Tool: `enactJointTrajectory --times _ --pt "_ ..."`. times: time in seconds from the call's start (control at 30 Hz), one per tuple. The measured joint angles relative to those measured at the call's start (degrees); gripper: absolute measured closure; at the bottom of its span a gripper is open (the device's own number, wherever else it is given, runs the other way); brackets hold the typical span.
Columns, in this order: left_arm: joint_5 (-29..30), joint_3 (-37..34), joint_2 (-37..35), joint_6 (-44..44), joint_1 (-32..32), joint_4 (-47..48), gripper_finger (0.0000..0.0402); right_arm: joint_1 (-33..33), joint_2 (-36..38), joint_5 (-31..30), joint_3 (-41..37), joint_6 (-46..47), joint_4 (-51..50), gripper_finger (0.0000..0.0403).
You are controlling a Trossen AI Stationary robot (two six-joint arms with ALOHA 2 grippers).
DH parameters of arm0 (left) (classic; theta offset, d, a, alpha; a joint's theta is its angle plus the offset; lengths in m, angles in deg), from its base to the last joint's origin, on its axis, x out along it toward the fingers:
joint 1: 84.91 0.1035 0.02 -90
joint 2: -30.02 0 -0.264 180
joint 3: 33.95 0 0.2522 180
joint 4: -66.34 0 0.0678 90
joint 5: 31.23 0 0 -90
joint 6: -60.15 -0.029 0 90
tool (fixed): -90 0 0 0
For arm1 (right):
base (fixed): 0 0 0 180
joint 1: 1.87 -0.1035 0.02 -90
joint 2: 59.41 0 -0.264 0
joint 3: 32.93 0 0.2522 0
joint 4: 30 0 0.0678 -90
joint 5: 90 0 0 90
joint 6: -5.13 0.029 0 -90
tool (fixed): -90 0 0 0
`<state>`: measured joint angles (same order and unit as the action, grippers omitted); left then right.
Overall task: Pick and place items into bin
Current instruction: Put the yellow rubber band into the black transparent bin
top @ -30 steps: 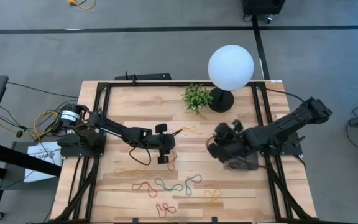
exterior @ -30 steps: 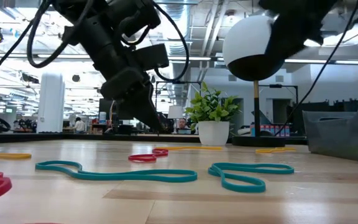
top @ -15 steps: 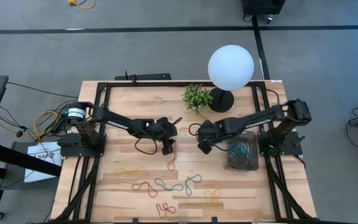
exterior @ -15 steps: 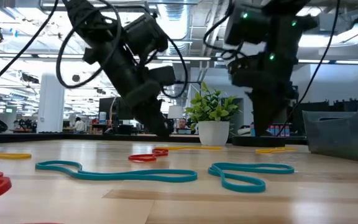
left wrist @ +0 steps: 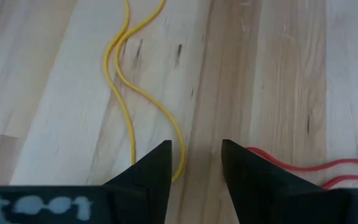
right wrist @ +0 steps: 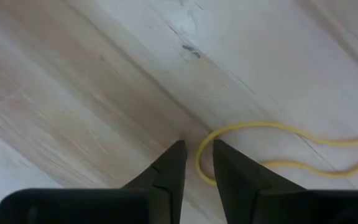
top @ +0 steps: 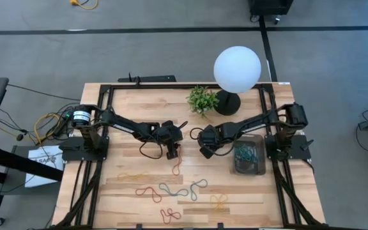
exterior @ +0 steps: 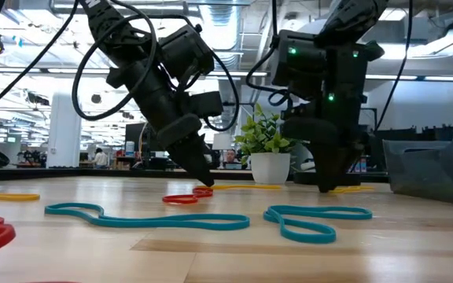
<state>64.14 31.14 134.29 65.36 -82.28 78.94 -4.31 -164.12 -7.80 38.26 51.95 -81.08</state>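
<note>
Several rubber bands lie flat on the wooden table: a red one (top: 176,167), a yellow one (top: 190,134), and more near the front (top: 168,190). The dark grey bin (top: 249,157) at the right holds a few bands. My left gripper (top: 170,153) is open, tips down at the table; bare wood lies between its fingers (left wrist: 196,158), a yellow band (left wrist: 126,93) on one side and a red band (left wrist: 303,169) on the other. My right gripper (top: 204,152) is open and low, its fingers standing either side of a yellow band's looped end (right wrist: 200,163).
A small green plant (top: 202,100) and a lamp with a white globe (top: 236,69) on a black base (top: 227,103) stand at the far side. Loose bands lie across the near half: orange (top: 131,176), blue (top: 198,187), yellow (top: 219,202), red (top: 169,214).
My right gripper has come down to the yellow band, uncovering the bin. My left gripper has lowered to the table by the red band, shifting a little toward the far edge.
</note>
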Motion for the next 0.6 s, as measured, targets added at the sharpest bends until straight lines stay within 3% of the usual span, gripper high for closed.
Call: enactJointTrajectory --times 0.2,0.43,0.6 --pt "0.0 0.0 0.0 0.0 0.0 -0.5 0.0272 -0.6 0.2 0.5 -0.1 0.3 1.1 0.0394" --pt "0.0 0.0 0.0 -0.1 0.0 -2.5 0.0272 -3.6 3.6 -1.1 4.0 -1.9 -1.0 0.04" --pt "0.0 0.0 0.0 -0.1 0.0 -2.4 0.0272 -7.8 9.4 -5.2 11.4 -1.5 -13.2 0.0401"
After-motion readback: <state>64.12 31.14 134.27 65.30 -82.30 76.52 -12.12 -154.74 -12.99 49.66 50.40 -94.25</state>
